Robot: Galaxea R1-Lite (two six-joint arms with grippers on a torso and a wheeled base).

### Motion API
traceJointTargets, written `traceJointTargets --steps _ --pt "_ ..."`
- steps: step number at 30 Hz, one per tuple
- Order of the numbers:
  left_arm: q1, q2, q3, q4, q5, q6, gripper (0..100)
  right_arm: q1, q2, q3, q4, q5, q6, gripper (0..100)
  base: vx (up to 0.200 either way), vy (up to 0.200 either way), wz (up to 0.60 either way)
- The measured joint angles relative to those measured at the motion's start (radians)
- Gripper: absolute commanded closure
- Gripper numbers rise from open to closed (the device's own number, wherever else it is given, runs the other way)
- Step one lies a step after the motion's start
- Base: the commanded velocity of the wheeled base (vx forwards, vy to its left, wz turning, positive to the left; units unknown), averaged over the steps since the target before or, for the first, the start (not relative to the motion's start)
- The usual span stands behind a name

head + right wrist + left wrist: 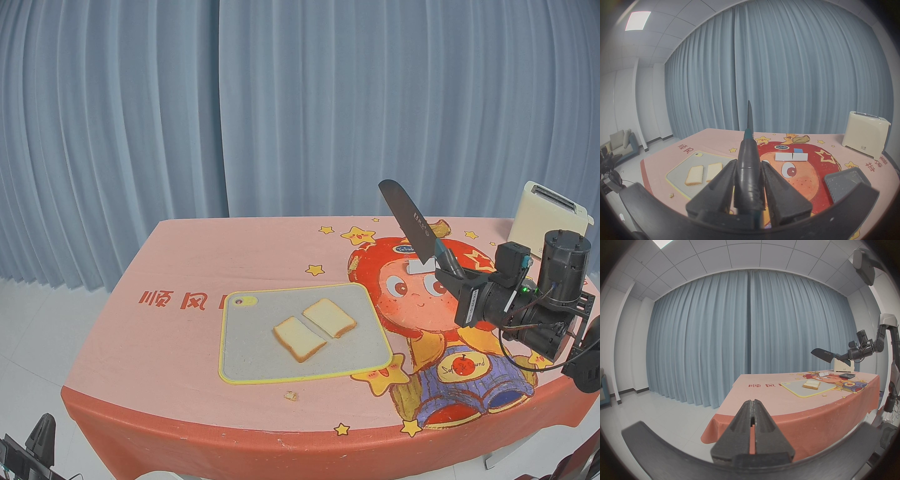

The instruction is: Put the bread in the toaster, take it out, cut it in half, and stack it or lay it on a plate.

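Two pale toasted bread halves (299, 338) lie side by side, just apart, on a grey yellow-rimmed cutting board (250, 357) toward the near edge of the pink cartoon-printed surface (187, 262). The right gripper (451, 270) hangs above the surface's right side, well apart from the bread halves. It pinches the handle of a black-bladed knife (409, 215), tip pointing up. The left gripper (752, 407), pressed together and holding nothing, sits off the near left corner. A cream toaster (545, 215) stands at the far right corner.
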Motion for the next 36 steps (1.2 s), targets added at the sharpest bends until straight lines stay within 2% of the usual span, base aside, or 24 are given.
traceJointTargets --steps 10,36 --pt "0.0 0.0 0.0 0.0 0.0 0.0 100 -0.032 0.01 -0.007 0.0 0.0 -0.004 100 0.0 0.0 0.0" --pt "0.0 0.0 0.0 0.0 0.0 0.0 100 -0.05 0.012 -0.007 0.003 -0.002 -0.011 100 0.0 0.0 0.0"
